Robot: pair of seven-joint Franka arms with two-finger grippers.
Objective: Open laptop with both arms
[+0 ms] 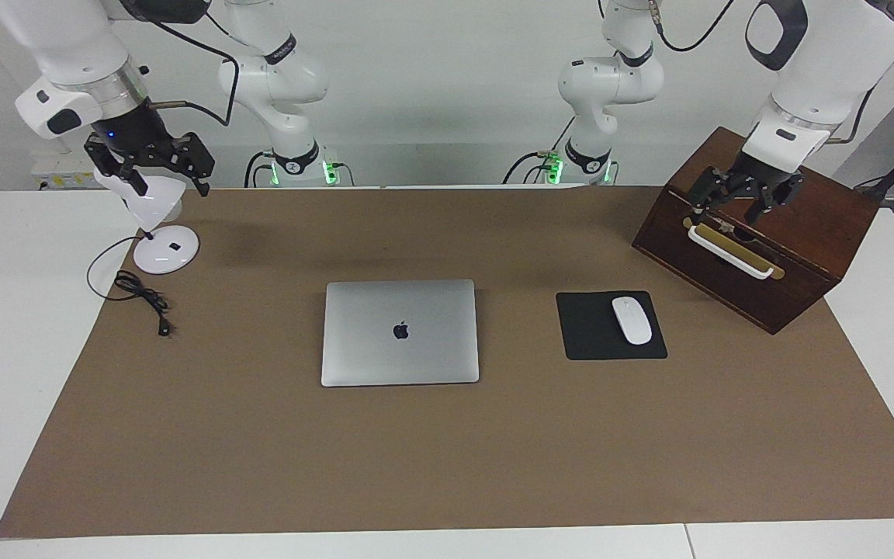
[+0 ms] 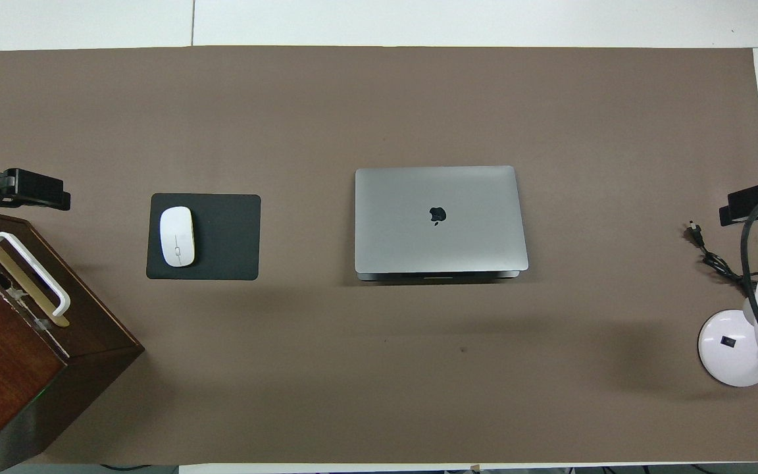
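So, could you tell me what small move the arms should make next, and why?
Probably both should swing in toward the closed thin silver-grey laptop at mid-table. Its lid is still flat down, and neither arm is near it: the left gripper hangs over the dark wooden box, the right gripper over the white desk lamp.

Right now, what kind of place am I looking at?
Probably a robotics lab staged as a desk: two white jointed robot arms over a brown mat, with a closed thin silver-grey laptop and white mouse.
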